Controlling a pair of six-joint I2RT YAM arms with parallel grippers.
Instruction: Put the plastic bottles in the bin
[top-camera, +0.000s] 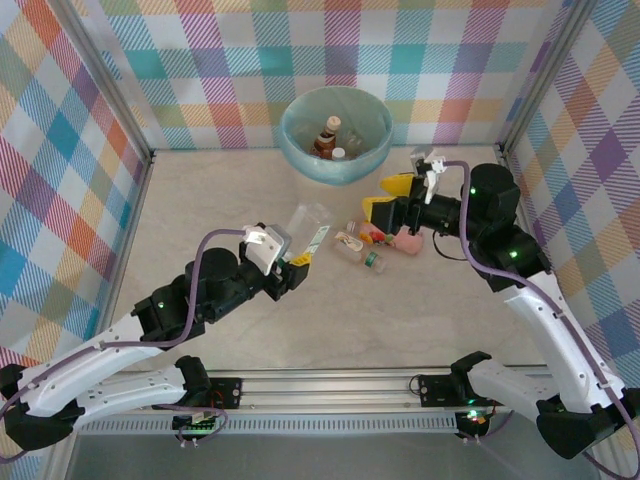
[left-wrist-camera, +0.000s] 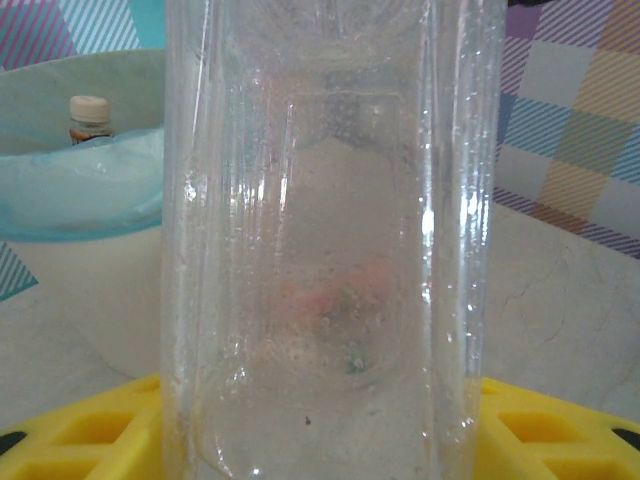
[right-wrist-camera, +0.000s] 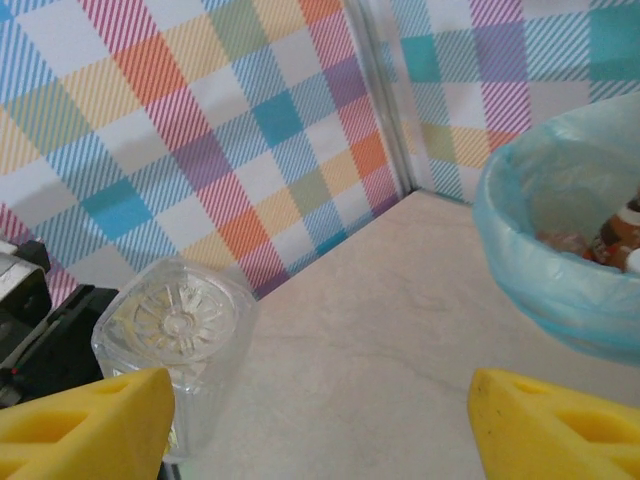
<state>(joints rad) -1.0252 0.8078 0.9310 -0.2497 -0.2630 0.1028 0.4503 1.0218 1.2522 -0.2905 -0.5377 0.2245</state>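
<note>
Plaid-walled table (top-camera: 250, 330), bin (top-camera: 335, 172) behind; left gripper (top-camera: 290, 248) tight on clear bottle (top-camera: 308, 222), right gripper (top-camera: 388, 198) spread beside loose bottles (top-camera: 372, 246).

Both arms same build: left arm (top-camera: 110, 350), right arm (top-camera: 565, 330). Long links in white shells; joint housings and bases black and rounded. Small green lights glow on several joint housings. One grey-purple cable (top-camera: 222, 233) per arm, looping loose over the black housings, then running down the white links. White camera block at each wrist. The left gripper (top-camera: 290, 250) and right gripper (top-camera: 378, 196) carry yellow fingers (left-wrist-camera: 85, 440), blocky, with rectangular moulded recesses.
</note>
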